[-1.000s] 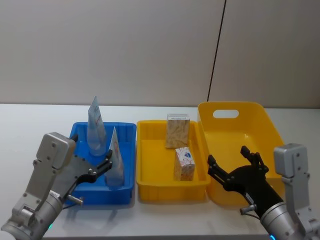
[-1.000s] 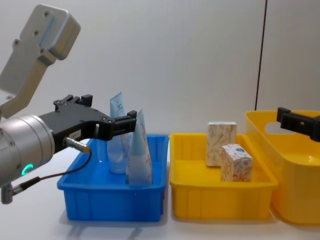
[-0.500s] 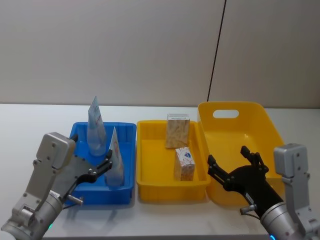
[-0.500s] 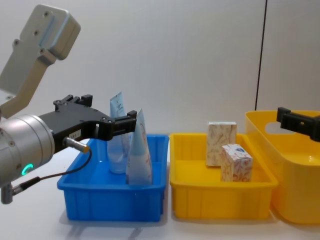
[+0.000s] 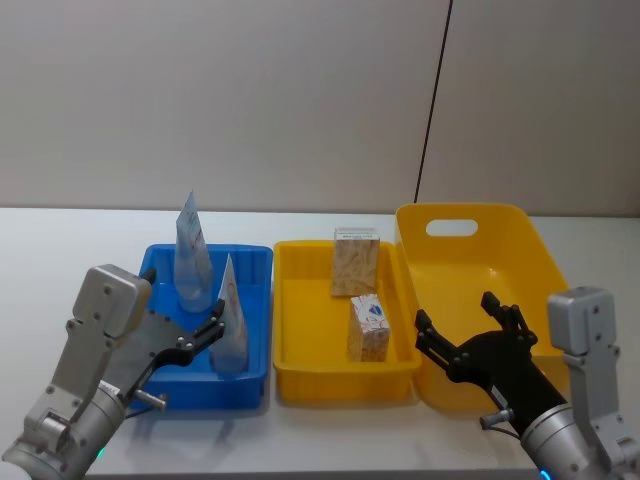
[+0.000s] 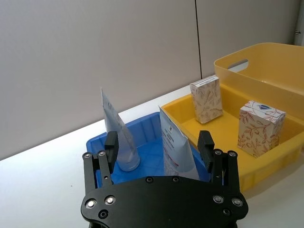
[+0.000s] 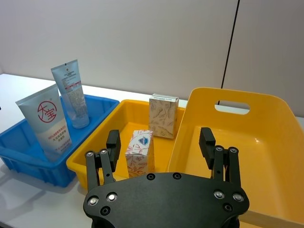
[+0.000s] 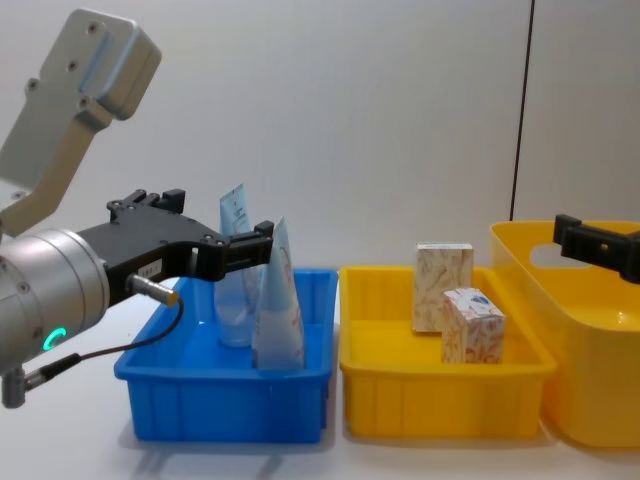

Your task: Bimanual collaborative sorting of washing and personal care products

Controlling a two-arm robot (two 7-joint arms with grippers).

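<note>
The near tube [image 5: 229, 322] is being propped upright in the blue bin [image 5: 200, 395], at about 2 o'clock just beside the open, empty left tool [image 5: 183, 300], the open right tool [image 5: 455, 310] being farther off.

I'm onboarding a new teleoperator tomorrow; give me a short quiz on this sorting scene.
1. True or false: the far tube and near tube both stand in the blue bin.
2. The far carton and near carton sit in: A the blue bin; B the shallow yellow bin; C neither.
3. Fill in: the left gripper and right gripper are both ____.
Key: 1 true; 2 B; 3 open.
</note>
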